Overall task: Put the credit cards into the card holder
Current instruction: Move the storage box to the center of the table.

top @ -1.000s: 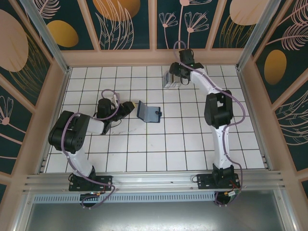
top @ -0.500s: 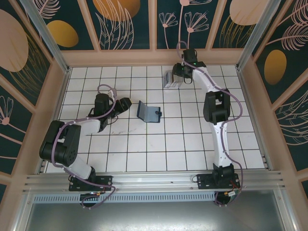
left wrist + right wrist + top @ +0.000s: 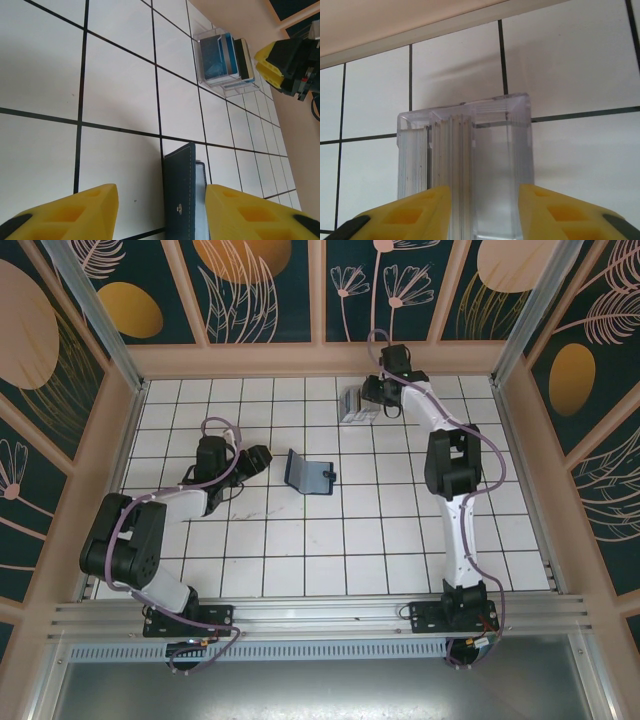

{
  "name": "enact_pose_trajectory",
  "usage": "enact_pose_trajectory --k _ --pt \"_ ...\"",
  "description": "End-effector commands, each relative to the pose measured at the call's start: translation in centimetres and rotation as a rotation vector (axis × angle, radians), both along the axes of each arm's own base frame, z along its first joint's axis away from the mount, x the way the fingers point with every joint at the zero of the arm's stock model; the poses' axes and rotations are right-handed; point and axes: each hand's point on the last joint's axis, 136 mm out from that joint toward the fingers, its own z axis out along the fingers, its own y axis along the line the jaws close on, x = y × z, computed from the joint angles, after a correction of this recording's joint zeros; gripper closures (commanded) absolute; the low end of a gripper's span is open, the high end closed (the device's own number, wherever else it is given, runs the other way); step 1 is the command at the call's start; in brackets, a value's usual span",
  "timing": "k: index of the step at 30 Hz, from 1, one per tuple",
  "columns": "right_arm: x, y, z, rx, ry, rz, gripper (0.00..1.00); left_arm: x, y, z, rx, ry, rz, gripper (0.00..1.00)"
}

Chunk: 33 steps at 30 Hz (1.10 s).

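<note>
The card holder (image 3: 308, 472) stands half open on the tiles, navy outside, lighter blue inside. In the left wrist view the card holder (image 3: 184, 195) rises edge-on between the yellow fingers (image 3: 65, 215) of my left gripper (image 3: 161, 212), which is open and not touching it. The left gripper (image 3: 262, 455) sits just left of it. The credit cards (image 3: 451, 165) stand on edge in a clear plastic box (image 3: 502, 170) at the back. My right gripper (image 3: 485, 215) is open, its fingers at the box. The box (image 3: 355, 405) lies just left of the right gripper (image 3: 372, 398).
The beige back wall (image 3: 320, 358) runs right behind the clear box. In the left wrist view the box (image 3: 222, 60) holds blue and grey cards, with the right gripper (image 3: 287, 62) beside it. White tiled floor (image 3: 330, 550) spreads in front of the card holder.
The left arm's elbow has swung out to the left while its gripper stayed near the card holder. The right gripper has come down slightly at the box.
</note>
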Motion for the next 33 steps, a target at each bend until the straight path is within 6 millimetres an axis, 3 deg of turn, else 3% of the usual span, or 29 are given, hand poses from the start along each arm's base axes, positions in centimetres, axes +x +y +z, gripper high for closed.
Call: enact_pose_trajectory --k 1,6,20,28,33 --pt "0.1 -2.4 3.8 -0.012 -0.058 -0.034 0.62 -0.2 0.5 0.5 0.018 -0.017 0.008 0.5" --pt "0.1 -3.4 3.1 -0.011 -0.039 -0.042 0.63 -0.2 0.8 1.0 0.039 -0.028 0.017 0.5" --pt "-1.2 -2.9 -3.4 -0.016 0.116 0.008 0.68 -0.2 1.2 1.0 0.075 -0.024 0.027 0.5" --pt "-1.6 -2.3 -3.0 -0.004 0.11 0.051 0.7 -0.1 1.2 1.0 0.071 -0.023 0.028 0.5" --pt "-1.6 -1.8 -3.0 0.018 0.107 0.076 0.65 -0.2 1.1 0.9 0.068 -0.022 0.027 0.5"
